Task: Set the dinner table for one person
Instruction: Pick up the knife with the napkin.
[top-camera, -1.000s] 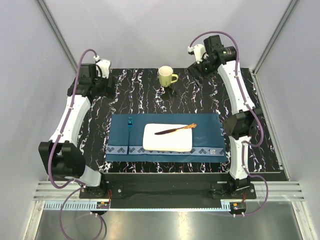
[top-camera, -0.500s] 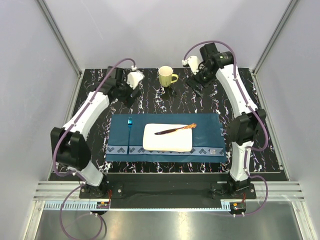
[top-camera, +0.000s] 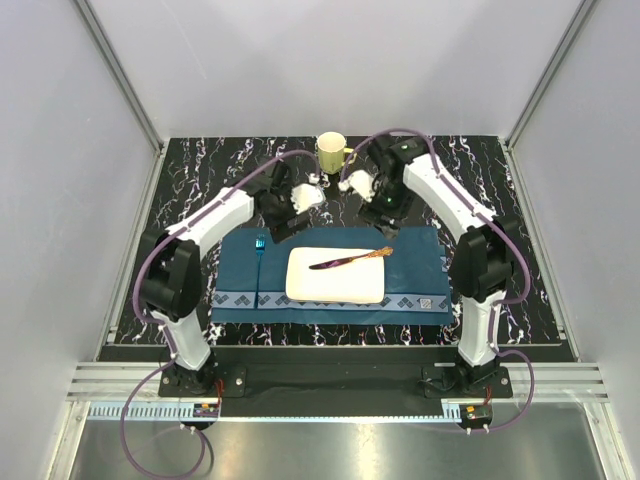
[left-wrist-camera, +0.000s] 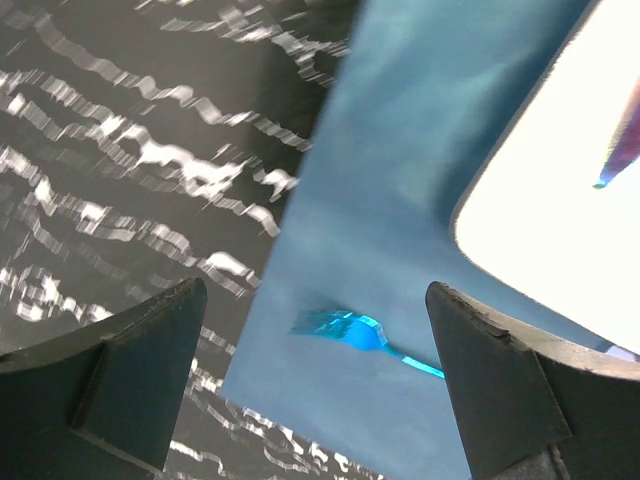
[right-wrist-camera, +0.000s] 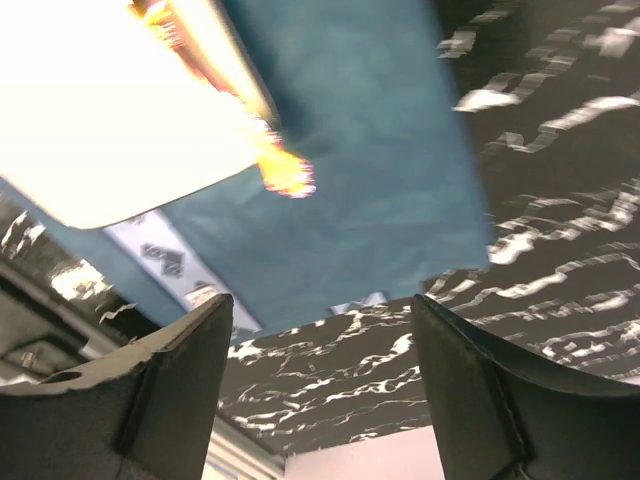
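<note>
A large rectangular black marble-veined worktop (top-camera: 200, 165), the dinner table, fills the middle of the overhead view. On its near half lies a dark blue cloth placemat with a patterned border (top-camera: 410, 270). A white rounded-rectangle plate (top-camera: 335, 285) sits at the mat's centre. A slim dark utensil with an amber handle (top-camera: 350, 259), probably a knife, lies slantwise across the plate. A bright blue plastic fork (top-camera: 259, 262) lies on the mat, left of the plate. A pale yellow-green mug (top-camera: 333, 152) stands beyond the mat.

None of these has shifted in the last second. Both arms have swung in from the far corners. The left gripper (top-camera: 310, 192) and right gripper (top-camera: 352, 182) now hover side by side near the mat's far edge, both spread and holding nothing. The setting looks unfinished: the utensil on the plate seems the likely next pick.
</note>
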